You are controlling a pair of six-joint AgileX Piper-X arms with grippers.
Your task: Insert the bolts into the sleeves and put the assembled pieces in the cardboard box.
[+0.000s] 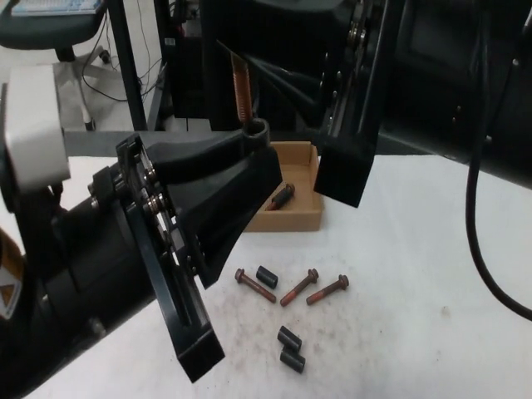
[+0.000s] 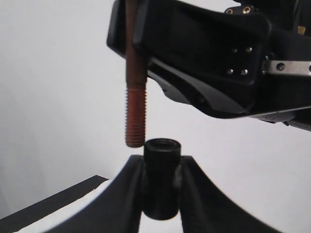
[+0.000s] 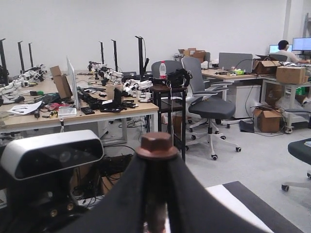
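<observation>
No words or numbers can be read from here. An orange label (image 1: 7, 291) bearing a warning triangle sits on an arm (image 1: 83, 241), well behind its pincer (image 1: 254, 133).

I see the bolt (image 2: 135, 111) as copper-coloured metal, smooth on the shank and ridged along the thread. The sleeve (image 2: 162, 167) looks matt black. The cardboard box (image 1: 291, 220) is dull brown paperboard, and the bench (image 1: 416, 332) is matt white with dirty specks.
</observation>
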